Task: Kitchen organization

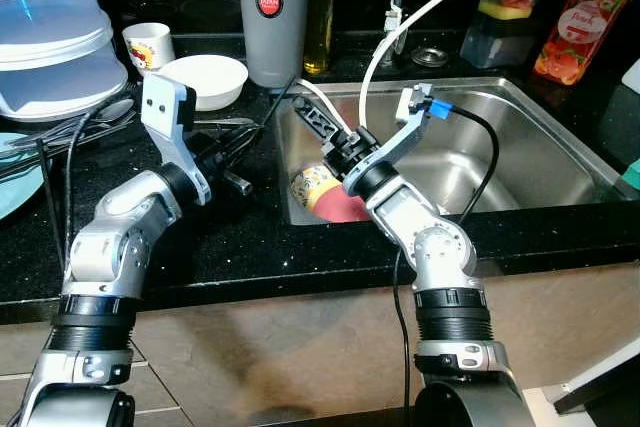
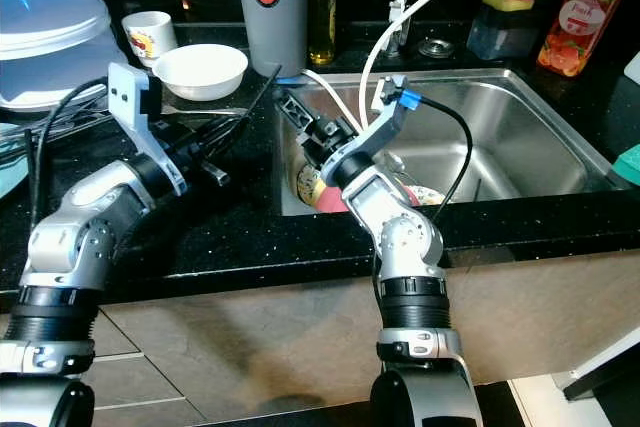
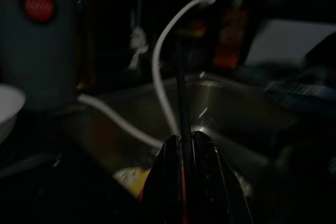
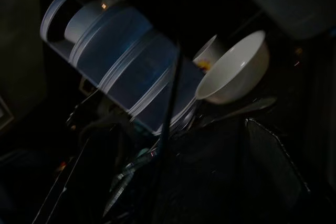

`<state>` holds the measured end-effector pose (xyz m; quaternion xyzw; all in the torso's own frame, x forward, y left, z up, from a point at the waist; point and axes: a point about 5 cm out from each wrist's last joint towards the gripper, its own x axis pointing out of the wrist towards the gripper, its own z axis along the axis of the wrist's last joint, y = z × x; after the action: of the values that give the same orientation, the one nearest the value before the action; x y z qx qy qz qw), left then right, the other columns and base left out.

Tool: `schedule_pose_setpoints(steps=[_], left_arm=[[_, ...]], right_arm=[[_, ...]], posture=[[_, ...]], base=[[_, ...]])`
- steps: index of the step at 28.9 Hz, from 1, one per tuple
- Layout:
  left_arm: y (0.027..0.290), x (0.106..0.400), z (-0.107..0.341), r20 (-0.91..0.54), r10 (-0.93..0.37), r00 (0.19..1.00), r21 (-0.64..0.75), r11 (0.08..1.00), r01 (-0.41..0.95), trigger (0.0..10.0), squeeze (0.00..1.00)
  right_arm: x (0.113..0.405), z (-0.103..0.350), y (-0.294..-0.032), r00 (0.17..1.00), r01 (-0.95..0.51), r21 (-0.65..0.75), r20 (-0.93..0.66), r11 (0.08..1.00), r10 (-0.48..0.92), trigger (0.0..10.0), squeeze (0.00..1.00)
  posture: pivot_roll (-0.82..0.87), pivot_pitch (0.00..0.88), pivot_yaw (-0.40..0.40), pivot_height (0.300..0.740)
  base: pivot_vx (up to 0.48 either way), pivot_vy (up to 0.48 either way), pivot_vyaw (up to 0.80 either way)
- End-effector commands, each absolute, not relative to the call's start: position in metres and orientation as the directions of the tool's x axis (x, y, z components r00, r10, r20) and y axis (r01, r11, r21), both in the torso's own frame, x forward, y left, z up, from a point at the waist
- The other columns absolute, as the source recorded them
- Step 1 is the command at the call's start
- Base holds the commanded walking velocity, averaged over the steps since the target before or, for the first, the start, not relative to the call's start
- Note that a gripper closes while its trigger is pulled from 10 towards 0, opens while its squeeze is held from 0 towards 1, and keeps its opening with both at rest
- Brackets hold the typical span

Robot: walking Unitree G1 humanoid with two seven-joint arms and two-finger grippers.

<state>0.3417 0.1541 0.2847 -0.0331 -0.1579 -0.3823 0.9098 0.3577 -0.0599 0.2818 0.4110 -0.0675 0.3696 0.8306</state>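
One patterned plate lies in the sink — left gripper clenched, right gripper unclear.

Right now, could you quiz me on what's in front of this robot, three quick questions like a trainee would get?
1. True or false: the white bowl sits inside the sink.
2. What lies in the sink's near left corner, under the right gripper? A) a pink plate with a yellow print B) a frying pan C) a sponge
3. Fill in: the left gripper reaches over the black ____.

Key:
1. False; it is on the counter beside the grey canister.
2. A
3. counter
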Motion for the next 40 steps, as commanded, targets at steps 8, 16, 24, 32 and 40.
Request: schedule_pose_setpoints(steps=[8,16,24,32,40], left_arm=[[0.136,0.324,0.28,0.316,-0.79,0.525,0.031,0.561,0.827,0.0,0.0],[0.136,0.32,0.277,0.291,-0.802,0.522,0.026,0.552,0.833,0.0,0.0],[0.14,0.32,0.278,0.279,-0.795,0.539,0.029,0.568,0.823,0.0,0.0],[0.14,0.321,0.278,0.27,-0.795,0.543,0.027,0.57,0.821,0.0,0.0],[0.141,0.321,0.277,0.249,-0.798,0.549,0.027,0.572,0.82,0.0,0.0]], right_arm=[[0.354,0.277,-0.053,0.717,-0.652,0.65,0.36,0.391,0.597,10.0,0.0],[0.361,0.28,-0.064,0.771,-0.607,0.667,0.363,0.431,0.524,10.0,0.0],[0.369,0.285,-0.08,0.814,-0.566,0.7,0.389,0.435,0.432,0.0,0.0],[0.367,0.288,-0.078,0.799,-0.586,0.693,0.41,0.42,0.439,0.0,0.0],[0.368,0.289,-0.078,0.793,-0.597,0.689,0.425,0.411,0.437,0.0,0.0]], posture=[[0.05,0.109,-0.016,0.74],[0.05,0.107,-0.02,0.74],[0.05,0.11,-0.022,0.74],[0.05,0.111,-0.021,0.74],[0.05,0.11,-0.02,0.74]], base=[[0.0,0.0,0.0],[0.0,0.0,0.0],[0.0,0.0,0.0],[0.0,0.0,0.0],[0.0,0.0,0.0]])
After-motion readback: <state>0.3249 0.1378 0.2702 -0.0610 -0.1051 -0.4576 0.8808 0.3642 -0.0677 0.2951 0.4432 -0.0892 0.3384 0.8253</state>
